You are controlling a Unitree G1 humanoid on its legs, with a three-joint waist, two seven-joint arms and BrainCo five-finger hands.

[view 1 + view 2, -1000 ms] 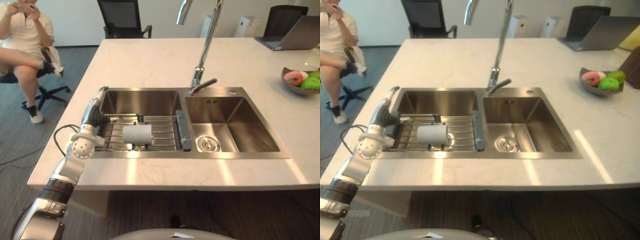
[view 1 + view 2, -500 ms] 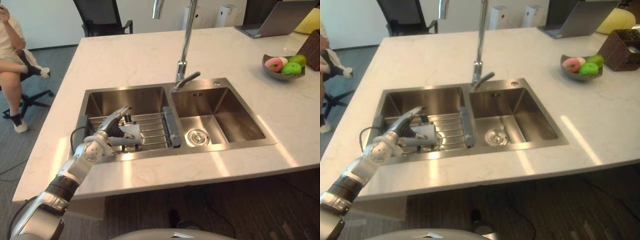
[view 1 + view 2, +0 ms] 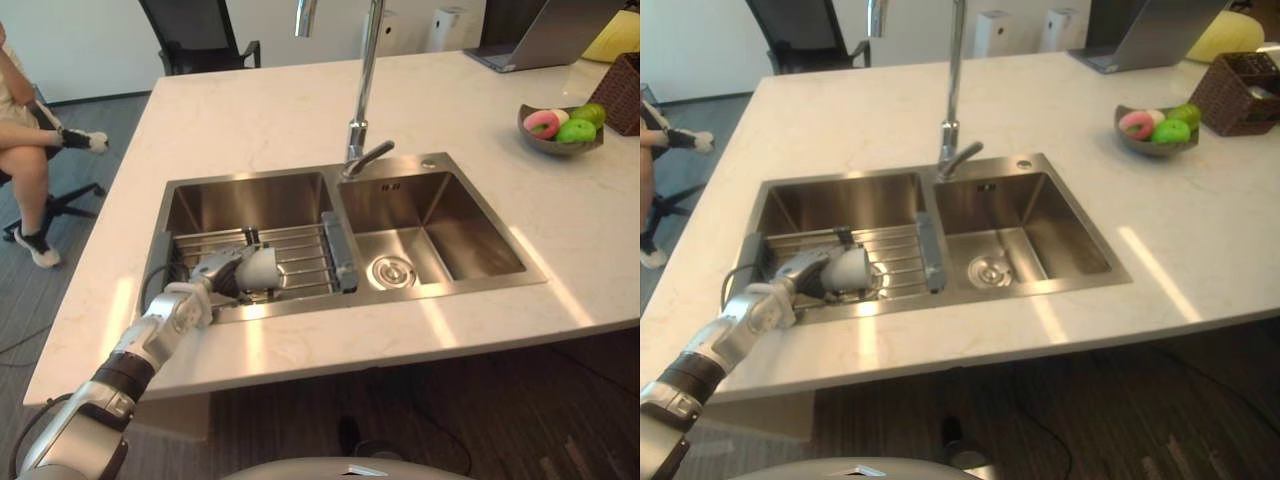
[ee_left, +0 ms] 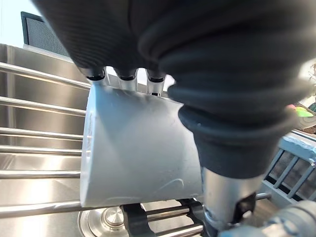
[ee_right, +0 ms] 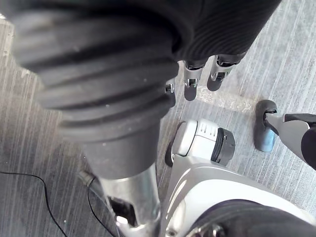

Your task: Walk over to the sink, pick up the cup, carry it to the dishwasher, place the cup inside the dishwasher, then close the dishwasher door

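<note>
Cup [image 3: 262,268] on its side on the rack [image 3: 305,262] in the sink's [image 3: 430,190] left basin, left hand [image 3: 213,274] curled round it. Right hand [image 5: 190,81] hangs loose. Pickup step, I'd say: next, lift clear of the bars.

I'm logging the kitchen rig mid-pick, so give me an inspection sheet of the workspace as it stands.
Surface: pale stone counter with a steel double sink and a tall faucet.
Job's things: white cup on its side on the wire rack over the left basin.
Clutter: fruit bowl, wicker basket and laptop at the counter's far right.
Hands: left hand wrapped round the cup, fingers on one side, thumb on the other; right hand hangs over the floor, fingers relaxed.
Cables: thin dark cable on the floor under the counter.
Surroundings: seated person and black office chair beyond the counter.
</note>
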